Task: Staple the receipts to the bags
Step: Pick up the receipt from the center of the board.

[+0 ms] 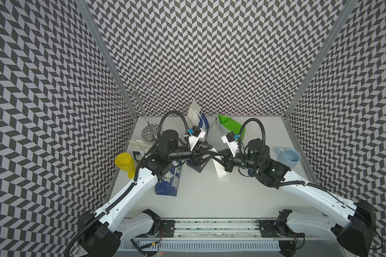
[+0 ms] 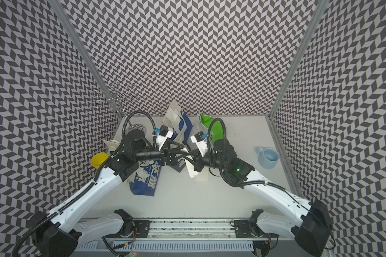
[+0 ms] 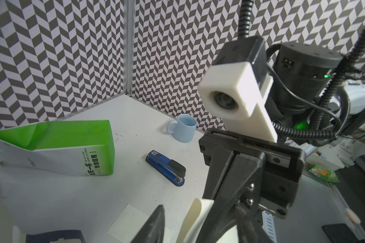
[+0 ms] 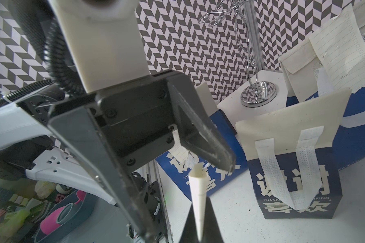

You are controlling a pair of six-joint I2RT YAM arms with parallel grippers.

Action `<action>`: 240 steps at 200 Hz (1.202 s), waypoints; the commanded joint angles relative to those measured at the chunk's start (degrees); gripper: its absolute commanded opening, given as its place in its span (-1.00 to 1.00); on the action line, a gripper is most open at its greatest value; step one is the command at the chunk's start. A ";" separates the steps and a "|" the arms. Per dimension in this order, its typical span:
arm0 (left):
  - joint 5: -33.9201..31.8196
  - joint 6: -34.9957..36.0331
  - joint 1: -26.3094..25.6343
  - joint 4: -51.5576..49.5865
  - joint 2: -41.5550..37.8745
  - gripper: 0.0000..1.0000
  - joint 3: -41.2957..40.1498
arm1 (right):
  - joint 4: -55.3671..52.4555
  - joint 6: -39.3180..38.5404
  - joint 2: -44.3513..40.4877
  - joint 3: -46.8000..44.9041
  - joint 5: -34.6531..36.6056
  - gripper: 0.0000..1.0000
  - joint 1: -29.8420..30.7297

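Dark blue bags [image 1: 168,184] left of centre, green bag [image 1: 230,124] on its side behind. Left gripper [image 1: 213,150] part open astride the free end of a receipt [image 4: 196,183]; right gripper [image 4: 199,210] clamped on it. Blue stapler [image 3: 165,168] lying apart.

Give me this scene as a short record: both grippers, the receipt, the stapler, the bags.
Right gripper: shut on thin cream paper receipt
Left gripper: open, at that receipt's free end
Tool: blue-black stapler lying on white table, untouched
Bags: bright green paper bag on its side; dark blue paper bag standing
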 commanded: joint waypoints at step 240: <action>10.62 14.98 1.72 -7.21 -10.00 -1.00 -2.16 | 5.33 -4.49 -10.20 -4.66 -19.60 0.41 -12.96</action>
